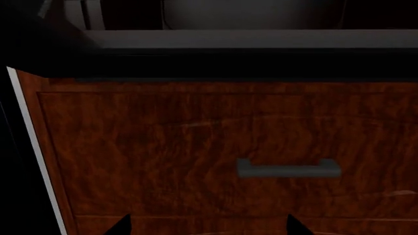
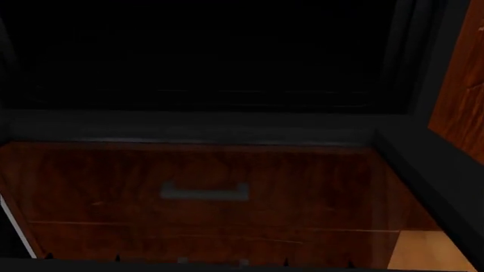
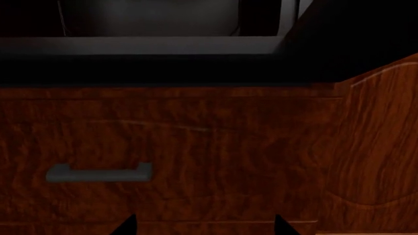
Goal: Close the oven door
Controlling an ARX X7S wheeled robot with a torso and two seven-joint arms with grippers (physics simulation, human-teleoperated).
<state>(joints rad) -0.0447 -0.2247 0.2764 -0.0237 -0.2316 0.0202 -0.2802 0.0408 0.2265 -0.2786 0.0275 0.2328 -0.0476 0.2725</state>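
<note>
I see the oven door (image 2: 442,175) lying dropped open beneath my head camera, its thick black frame running along the right side and across the near edge, and I look through its glass window at the wooden drawer (image 2: 204,226) below. Past the door's far edge the oven cavity (image 2: 204,51) is dark and open. A wooden cabinet door (image 2: 461,85) stands at the right.

From both wrist cameras the drawer front fills the frame, with its small grey handle (image 1: 289,168) and the black oven edge (image 3: 144,46) above it. Only the dark fingertips of the left gripper (image 1: 209,229) and the right gripper (image 3: 203,227) show, each pair spread apart with nothing between, clear of the drawer front.
</note>
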